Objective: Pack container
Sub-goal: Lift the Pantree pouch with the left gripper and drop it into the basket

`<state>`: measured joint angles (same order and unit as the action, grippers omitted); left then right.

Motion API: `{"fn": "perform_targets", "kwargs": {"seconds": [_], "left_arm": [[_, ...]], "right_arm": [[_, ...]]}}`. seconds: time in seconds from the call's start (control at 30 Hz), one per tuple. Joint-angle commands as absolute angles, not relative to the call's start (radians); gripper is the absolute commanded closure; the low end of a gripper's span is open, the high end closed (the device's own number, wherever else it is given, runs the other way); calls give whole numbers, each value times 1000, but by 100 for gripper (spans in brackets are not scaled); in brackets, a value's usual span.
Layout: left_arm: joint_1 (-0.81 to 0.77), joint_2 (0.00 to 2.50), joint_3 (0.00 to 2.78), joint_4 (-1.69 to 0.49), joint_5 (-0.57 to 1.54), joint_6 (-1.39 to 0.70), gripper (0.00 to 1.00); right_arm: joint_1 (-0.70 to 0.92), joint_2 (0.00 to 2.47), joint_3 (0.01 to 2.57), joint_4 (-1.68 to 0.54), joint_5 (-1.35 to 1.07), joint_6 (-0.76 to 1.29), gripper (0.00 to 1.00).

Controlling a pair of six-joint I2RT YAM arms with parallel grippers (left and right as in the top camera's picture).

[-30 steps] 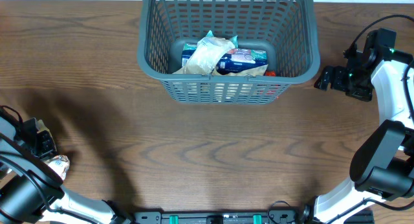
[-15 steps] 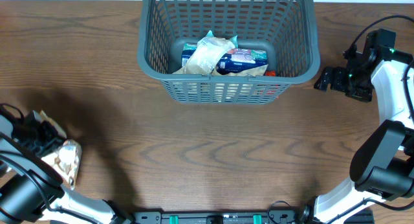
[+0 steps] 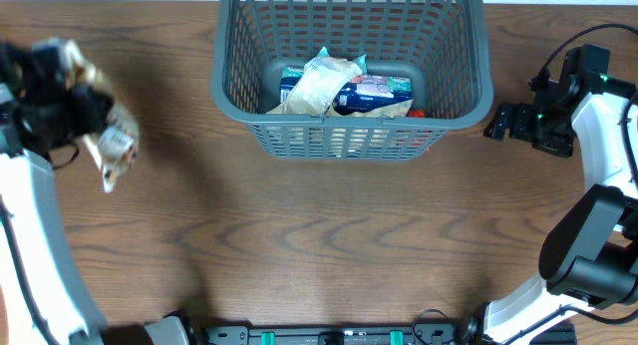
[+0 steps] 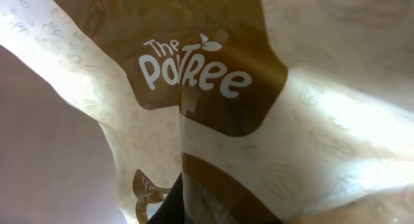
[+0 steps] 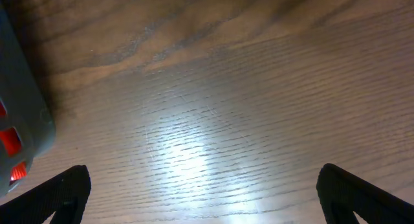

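Observation:
The grey-blue slotted basket (image 3: 351,116) stands at the top middle of the table, with several snack packets (image 3: 344,89) on its floor. My left gripper (image 3: 78,114) is raised at the far left and is shut on a cream-and-brown snack packet (image 3: 112,146) that hangs from it above the table. That packet, printed "The PaTRee", fills the left wrist view (image 4: 213,94). My right gripper (image 3: 501,121) is open and empty just right of the basket; in the right wrist view (image 5: 204,198) its fingertips frame bare wood, with the basket's corner (image 5: 19,114) at the left edge.
The table is brown wood (image 3: 329,235). The right arm's white links (image 3: 603,185) run down the right edge, and the left arm (image 3: 35,235) runs down the left edge.
My left gripper has risen fast from the lower left edge towards the upper left, carrying the packet up off the table. The right arm and the basket have not moved.

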<state>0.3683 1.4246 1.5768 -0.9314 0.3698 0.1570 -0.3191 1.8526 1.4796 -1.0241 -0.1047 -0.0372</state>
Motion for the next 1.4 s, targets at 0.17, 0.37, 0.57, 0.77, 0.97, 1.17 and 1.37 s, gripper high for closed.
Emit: {"fn": "perform_targets", "kwargs": {"seconds": [0.17,0.37,0.57,0.77,0.97,1.17,1.37], "left_arm": [[52,1385,1881,-914,347,268,94],[-169,1418,1926,-813,348,501,94],[-349,1513,1925,-733,406,963,94],[-435,1663,1925,-645,419,1130,83],[-437,1842,1925,-649,419,1118,94],[-437,1983,1925,-667,419,1040,94],[-426,2078,1925,-734,400,1033,94]], "right_arm": [[-311,1851,1478,-1033,-113,-49,1],[-311,1851,1478,-1048,-113,-49,1],[-311,1851,1478,-1053,-113,-49,1],[-311,1851,1478,-1059,-113,-38,1],[-311,1851,1478,-1063,-113,-38,1],[-311,1851,1478,-1063,-113,-38,1],[-311,1851,1478,-1063,-113,-39,1]]}}
